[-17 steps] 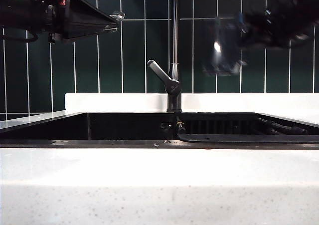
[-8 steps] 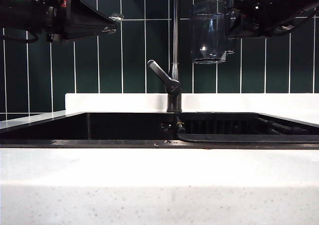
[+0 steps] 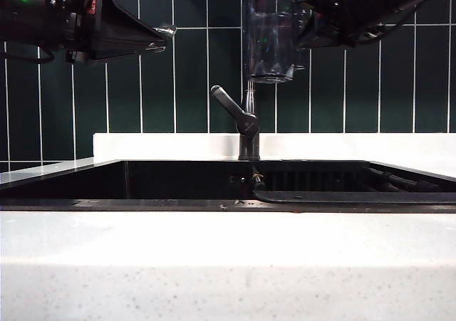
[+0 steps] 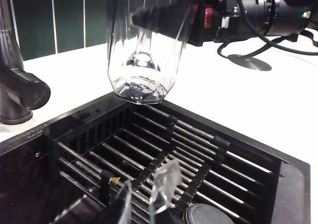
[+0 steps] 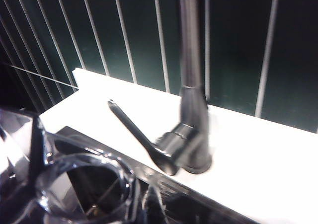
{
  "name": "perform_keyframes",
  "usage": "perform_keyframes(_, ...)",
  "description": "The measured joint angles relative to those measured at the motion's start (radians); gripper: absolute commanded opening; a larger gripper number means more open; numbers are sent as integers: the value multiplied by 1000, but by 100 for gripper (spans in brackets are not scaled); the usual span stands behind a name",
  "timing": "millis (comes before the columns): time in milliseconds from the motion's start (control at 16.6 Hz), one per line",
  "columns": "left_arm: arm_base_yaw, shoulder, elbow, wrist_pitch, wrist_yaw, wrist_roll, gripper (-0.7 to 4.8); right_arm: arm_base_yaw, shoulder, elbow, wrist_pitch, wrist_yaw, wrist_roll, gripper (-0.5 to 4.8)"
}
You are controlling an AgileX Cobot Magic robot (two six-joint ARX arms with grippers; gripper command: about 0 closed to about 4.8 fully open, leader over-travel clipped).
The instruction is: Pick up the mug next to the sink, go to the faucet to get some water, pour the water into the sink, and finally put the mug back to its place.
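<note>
The left tool [image 3: 162,38] hangs high at left, its tips nearly together, grasping nothing. The faucet [image 3: 248,114] stands mid-frame behind the sink [image 3: 178,182]. The right tool [image 3: 303,18] grips the mug [image 3: 269,36] upright beside the pipe, above the white bench [image 3: 228,264], against green tiles [image 3: 192,79].

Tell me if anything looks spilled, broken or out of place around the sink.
Nothing stands out. The right gripper holds the clear faceted glass mug upright beside the thin dark faucet, above the black sink. The left gripper hovers, holding nothing. No spill is visible.
</note>
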Motion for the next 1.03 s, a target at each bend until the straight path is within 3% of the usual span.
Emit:
perform_keyframes(302, 0, 0, 0, 0, -1, 10, 57, 21, 4, 23, -13, -1, 2, -5)
perform_keyframes(543, 0, 21, 12, -5, -2, 19, 57, 45, 71, 163, -60, -5, 12, -5)
perform_keyframes(1026, 0, 32, 27, -22, -19, 32, 57, 51, 97, 261, -135, -28, 21, -5)
